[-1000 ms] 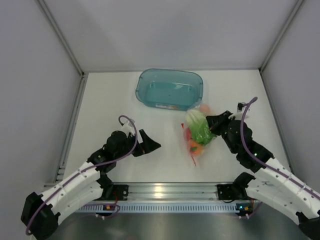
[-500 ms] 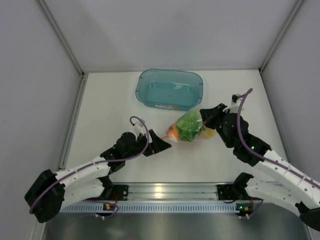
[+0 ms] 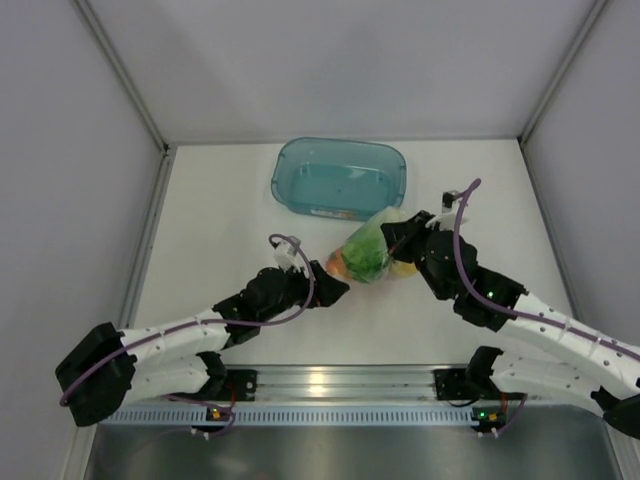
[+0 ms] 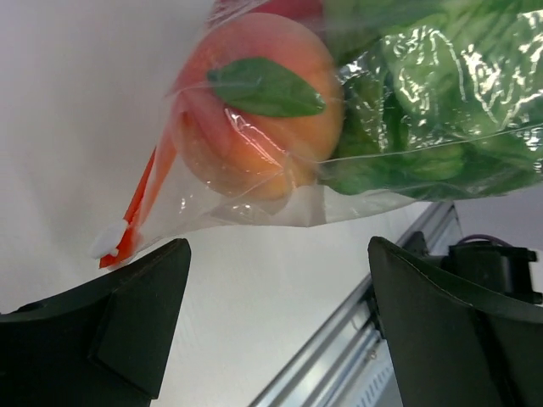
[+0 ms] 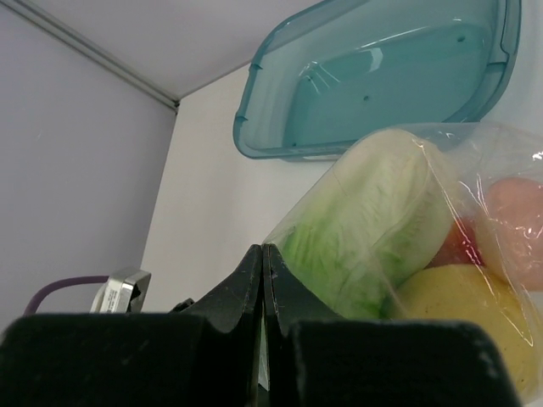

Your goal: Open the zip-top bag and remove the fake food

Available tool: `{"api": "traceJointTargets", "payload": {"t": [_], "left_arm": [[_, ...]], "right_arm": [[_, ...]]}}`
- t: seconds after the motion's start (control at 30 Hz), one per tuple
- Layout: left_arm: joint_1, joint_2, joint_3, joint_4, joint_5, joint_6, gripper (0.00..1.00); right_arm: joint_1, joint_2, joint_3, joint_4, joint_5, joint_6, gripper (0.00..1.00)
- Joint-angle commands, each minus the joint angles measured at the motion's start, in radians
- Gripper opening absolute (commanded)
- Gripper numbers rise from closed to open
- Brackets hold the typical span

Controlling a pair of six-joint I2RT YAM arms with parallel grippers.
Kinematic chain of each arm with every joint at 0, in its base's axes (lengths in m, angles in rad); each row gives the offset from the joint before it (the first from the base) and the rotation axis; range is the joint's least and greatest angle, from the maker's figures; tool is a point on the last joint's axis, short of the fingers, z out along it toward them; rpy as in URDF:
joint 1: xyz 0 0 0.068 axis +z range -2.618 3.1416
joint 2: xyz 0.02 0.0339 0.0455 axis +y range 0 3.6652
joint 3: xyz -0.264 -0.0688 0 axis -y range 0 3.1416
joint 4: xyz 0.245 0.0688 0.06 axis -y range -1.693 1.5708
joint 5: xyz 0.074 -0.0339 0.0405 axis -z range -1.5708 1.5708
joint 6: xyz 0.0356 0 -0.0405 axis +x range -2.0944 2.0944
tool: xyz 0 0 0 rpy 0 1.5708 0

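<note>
The clear zip-top bag [image 3: 372, 250] hangs above the table, its film pinched in my shut right gripper [image 3: 402, 240] at its right end. Inside it is the fake food: a green-white lettuce head [image 5: 373, 220], a yellow fruit [image 5: 467, 314], a pink peach [image 4: 254, 102] with a green leaf, and red pieces. The orange-red zip strip [image 4: 140, 203] with its white tab points down-left. My left gripper [image 3: 335, 290] is open just below and left of the bag's zip end, touching nothing; in the left wrist view the left gripper [image 4: 276, 288] has only table between its fingers [image 4: 110, 322].
A teal translucent bin [image 3: 340, 177] stands on the table behind the bag, and its rim [image 5: 280, 144] shows close in the right wrist view. The metal rail [image 3: 320, 385] runs along the near edge. White walls enclose the table [image 3: 220, 220].
My right gripper has carried the bag left and up, swinging its zip end toward the left arm. My left arm has reached right, up to the bag.
</note>
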Motion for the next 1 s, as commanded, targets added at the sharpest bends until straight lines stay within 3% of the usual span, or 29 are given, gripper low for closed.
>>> {"api": "traceJointTargets", "payload": {"t": [0.0, 0.27, 0.37, 0.57, 0.97], "left_arm": [[-0.007, 0.016, 0.023, 0.072, -0.097, 0.139, 0.91], [-0.008, -0.114, 0.032, -0.068, -0.165, 0.342, 0.92], [-0.008, -0.146, 0.039, -0.068, -0.082, 0.474, 0.92], [-0.008, -0.186, 0.02, -0.031, -0.106, 0.623, 0.93], [-0.008, -0.273, 0.052, -0.011, -0.003, 0.88, 0.96]], "right_arm": [[0.025, -0.012, 0.074, 0.089, 0.044, 0.01, 0.0], [0.025, -0.032, 0.078, 0.073, 0.044, -0.028, 0.0], [0.025, -0.037, 0.092, 0.056, 0.029, -0.04, 0.0], [0.027, -0.064, 0.117, 0.007, 0.018, -0.065, 0.0], [0.025, -0.135, 0.164, -0.098, 0.014, -0.094, 0.0]]}}
